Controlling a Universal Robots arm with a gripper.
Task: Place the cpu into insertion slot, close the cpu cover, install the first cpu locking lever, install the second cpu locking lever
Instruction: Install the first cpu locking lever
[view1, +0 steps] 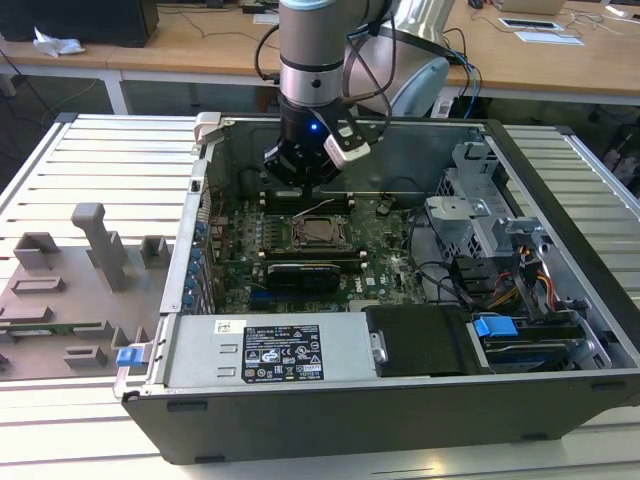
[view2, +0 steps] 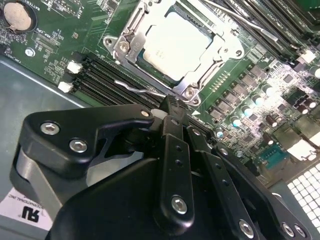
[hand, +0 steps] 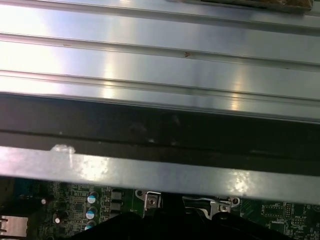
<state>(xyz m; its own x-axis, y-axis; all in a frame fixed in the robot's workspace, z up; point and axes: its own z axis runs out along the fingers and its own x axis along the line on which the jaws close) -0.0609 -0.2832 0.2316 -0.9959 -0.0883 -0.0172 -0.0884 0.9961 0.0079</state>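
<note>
The gripper (view2: 170, 107) hangs just beside the insertion slot (view2: 175, 47), its fingers pinched together on a thin wire locking lever (view2: 137, 89). The cpu (view2: 177, 42) sits in that slot under the closed cpu cover (view2: 131, 42). Some print is readable.

Lab: slatted bench (view1: 90, 160), desks (view1: 180, 45)

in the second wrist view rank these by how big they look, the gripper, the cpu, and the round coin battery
1. gripper, though it sits nearest the camera, so its size is exaggerated.
2. cpu.
3. coin battery, partly cut off at the edge.
</note>
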